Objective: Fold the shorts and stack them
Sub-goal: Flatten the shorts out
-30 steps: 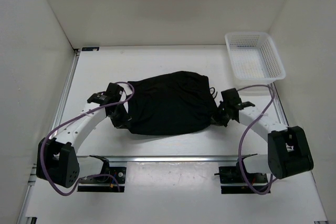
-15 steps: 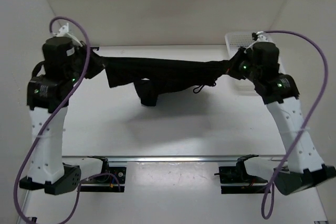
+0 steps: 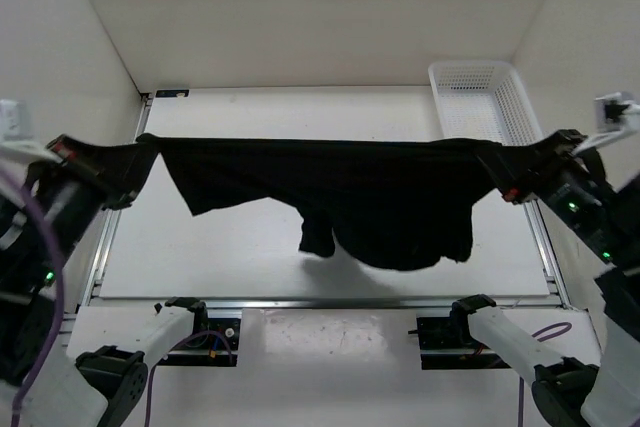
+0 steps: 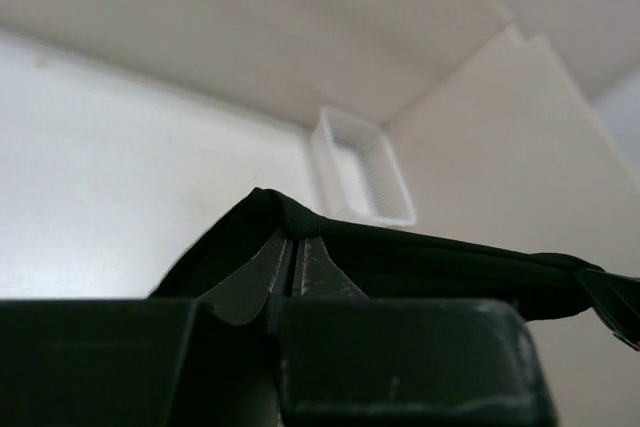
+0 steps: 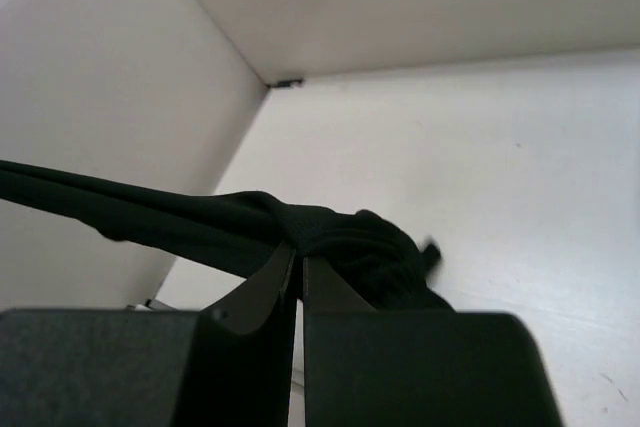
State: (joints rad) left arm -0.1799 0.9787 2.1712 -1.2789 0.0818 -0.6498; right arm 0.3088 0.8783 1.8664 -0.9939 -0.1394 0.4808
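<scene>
The black shorts (image 3: pixel 340 197) hang stretched wide in the air above the table, their top edge taut from left to right and the legs drooping toward the near side. My left gripper (image 3: pixel 135 162) is shut on the left end of the shorts (image 4: pixel 420 262), high at the left wall. My right gripper (image 3: pixel 505 177) is shut on the right end, where the shorts (image 5: pixel 340 237) bunch over the fingertips. Both arms are raised close to the camera.
A white mesh basket (image 3: pixel 485 107) stands at the back right corner of the table, also visible as the basket (image 4: pixel 365 182) in the left wrist view. White walls close in the table (image 3: pixel 300 112) on the left, right and back. Arm bases sit at the near rail.
Both arms have lifted the shorts off the table, pulled them apart and brought them higher and nearer the camera. The cloth has gone from a folded lump to a spread, hanging sheet.
</scene>
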